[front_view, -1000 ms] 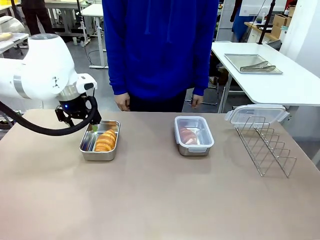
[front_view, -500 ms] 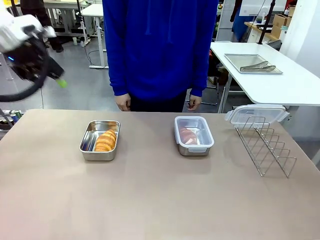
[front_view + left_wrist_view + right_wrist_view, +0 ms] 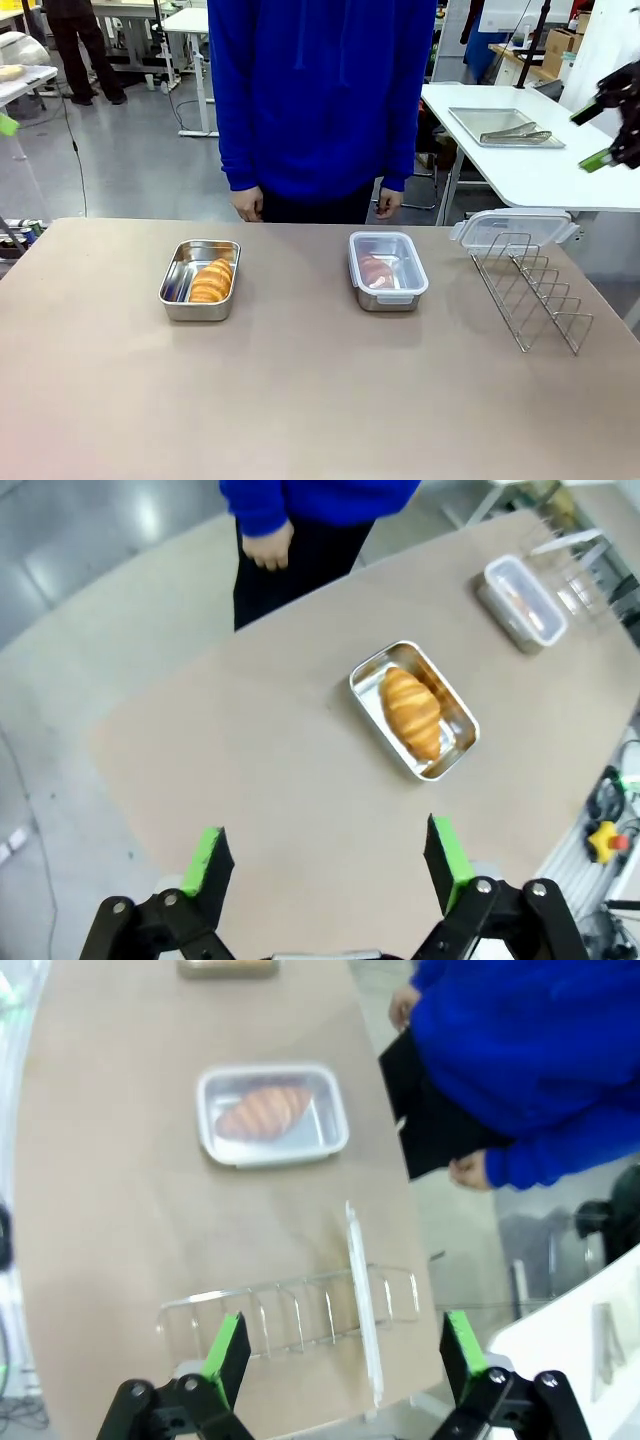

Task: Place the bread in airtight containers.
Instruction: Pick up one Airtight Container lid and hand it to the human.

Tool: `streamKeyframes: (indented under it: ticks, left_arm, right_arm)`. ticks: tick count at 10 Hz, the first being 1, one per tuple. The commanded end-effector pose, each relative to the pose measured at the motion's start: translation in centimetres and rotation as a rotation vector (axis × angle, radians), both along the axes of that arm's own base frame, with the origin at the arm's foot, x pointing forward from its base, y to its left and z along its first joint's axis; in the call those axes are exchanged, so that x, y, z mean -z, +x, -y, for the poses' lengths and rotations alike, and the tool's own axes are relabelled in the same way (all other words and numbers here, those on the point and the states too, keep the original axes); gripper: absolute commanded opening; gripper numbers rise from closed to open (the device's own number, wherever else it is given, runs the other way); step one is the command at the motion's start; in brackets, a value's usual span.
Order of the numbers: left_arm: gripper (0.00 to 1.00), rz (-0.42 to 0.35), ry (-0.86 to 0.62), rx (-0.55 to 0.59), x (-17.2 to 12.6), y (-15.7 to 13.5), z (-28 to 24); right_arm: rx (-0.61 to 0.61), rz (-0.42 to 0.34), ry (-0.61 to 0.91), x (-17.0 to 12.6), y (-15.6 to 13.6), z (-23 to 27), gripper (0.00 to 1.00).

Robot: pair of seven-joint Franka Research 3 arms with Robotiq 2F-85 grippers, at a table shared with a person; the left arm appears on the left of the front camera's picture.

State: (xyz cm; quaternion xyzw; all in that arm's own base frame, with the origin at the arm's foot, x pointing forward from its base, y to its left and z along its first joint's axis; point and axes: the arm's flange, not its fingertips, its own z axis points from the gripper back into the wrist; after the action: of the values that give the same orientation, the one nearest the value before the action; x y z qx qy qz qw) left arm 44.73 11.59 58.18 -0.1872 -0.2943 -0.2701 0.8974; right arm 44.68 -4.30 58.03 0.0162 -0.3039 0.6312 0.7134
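One croissant [image 3: 212, 281] lies in an uncovered steel tin [image 3: 178, 283] at the table's left. The second croissant [image 3: 377, 271] sits in the other tin [image 3: 388, 290], which has a clear lid on top. My left gripper [image 3: 328, 865] hangs open and empty high above the table's left end, looking down on the uncovered tin [image 3: 452, 748] and its croissant [image 3: 411, 712]. A green pad [image 3: 7, 124] of it shows at the left edge. My right gripper [image 3: 602, 133] is open and empty, raised at the upper right, above the lidded tin [image 3: 272, 1115] and the wire rack [image 3: 290, 1320].
A loose clear lid [image 3: 515, 228] stands in a wire rack [image 3: 535, 290], near its far end, at the table's right. A person in a blue sweater [image 3: 320, 90] stands at the far edge, hands [image 3: 243, 205] down. A side table [image 3: 560, 170] with a tray stands behind.
My left arm has lifted from beside the uncovered tin and swung up and out past the left edge. The right gripper has come into sight at the upper right. The tins have not moved.
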Motion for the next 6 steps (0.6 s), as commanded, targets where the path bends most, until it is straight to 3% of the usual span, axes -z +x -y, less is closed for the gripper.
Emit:
streamKeyframes:
  ticks: [1, 3, 4, 6]
  left_arm:
    - [1.00, 0.109, -0.046, 0.081, 2.2, -0.9, -1.6]
    - [1.00, 0.168, -0.021, 0.150, 3.7, -0.7, -0.7]
    - [1.00, 0.092, -0.023, 0.072, 1.6, -1.2, -2.1]
    - [1.00, 0.092, -0.023, 0.072, 1.6, -1.2, -2.1]
  right_arm:
    - [0.064, -0.029, -0.117, 2.5, 1.7, -0.5, 1.00]
    - [0.060, 0.018, -0.184, 5.8, 3.8, -0.2, 1.00]
    - [0.023, -0.017, -0.115, 3.7, 2.3, -0.8, 1.00]
    - [0.023, -0.017, -0.115, 3.7, 2.3, -0.8, 1.00]
